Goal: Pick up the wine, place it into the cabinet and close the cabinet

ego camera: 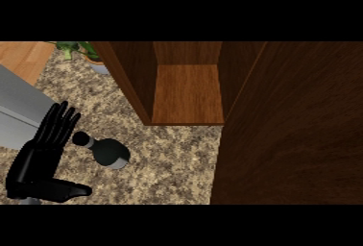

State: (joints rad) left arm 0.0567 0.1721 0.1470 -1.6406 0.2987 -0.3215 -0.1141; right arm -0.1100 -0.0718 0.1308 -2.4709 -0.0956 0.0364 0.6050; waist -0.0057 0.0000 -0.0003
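Left hand: the black left hand (42, 153) shows at the view's lower left, fingers straight and held together pointing up the view, thumb stretched out to the right near the bottom. It grips nothing.
Right hand: does not show in the head view.
Wine: the dark glass wine bottle (106, 150) stands on the counter just right of the left hand's fingers, seen from above, its round cap toward the fingers and its pale base toward the lower right. Whether the cap touches the fingers cannot be told. It stands outside the cabinet, in front of its open side.
Counter: the speckled beige stone counter top (170, 163) carries the bottle and the cabinet.
Cabinet door: the dark brown wooden door panel (297, 134) fills the right of the view, swung open.
Cabinet: the brown wooden cabinet (188, 93) stands open, its lighter shelf floor exposed.
Left edge: a grey flat surface (18, 110) lies beside the counter.
Far corner: a green-leafed potted plant (89, 53) at the upper left, beside the cabinet's left wall.
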